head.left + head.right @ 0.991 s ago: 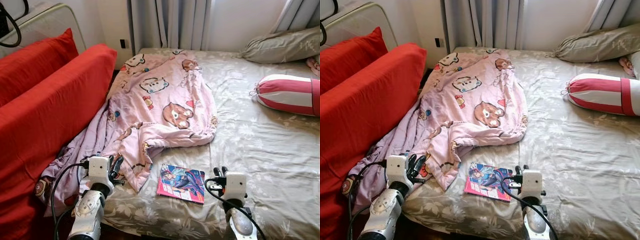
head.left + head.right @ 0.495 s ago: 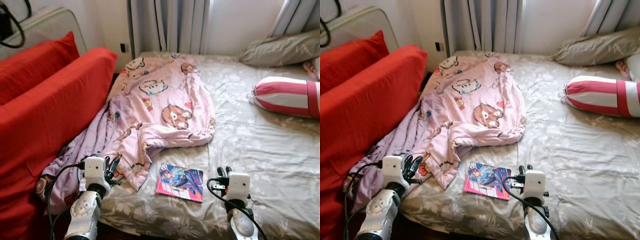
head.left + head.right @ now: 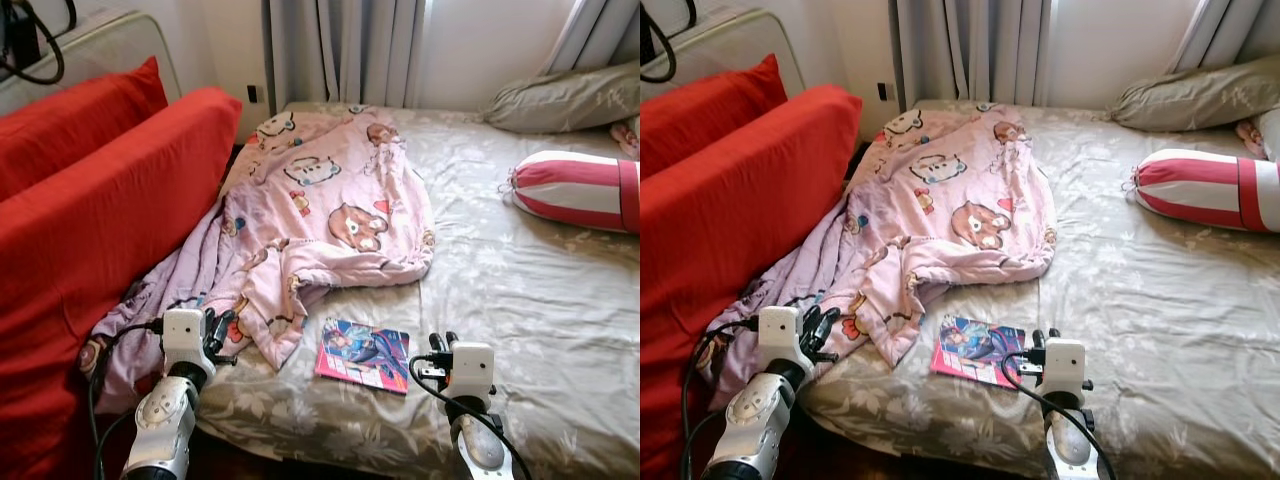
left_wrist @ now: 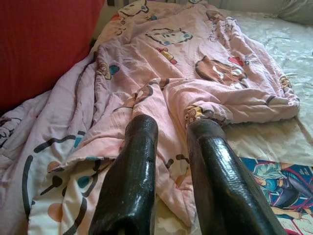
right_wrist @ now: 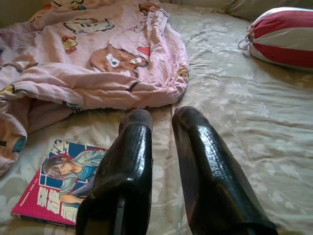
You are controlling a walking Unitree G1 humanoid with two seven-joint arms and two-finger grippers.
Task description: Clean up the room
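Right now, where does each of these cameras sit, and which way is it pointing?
Head views: look forward and down at the bed, both silver arms at the bottom.
Left wrist view: looks along the left gripper at the pink blanket.
Right wrist view: looks along the right gripper across the sheet toward the striped bolster.
Shared: blanket and comic book appear in all.

on the bed point(image 3: 520, 300), a blanket point(image 3: 320, 210) lies left, a book point(image 3: 363, 356) just before it, a bolster point(image 3: 580, 190) far right.
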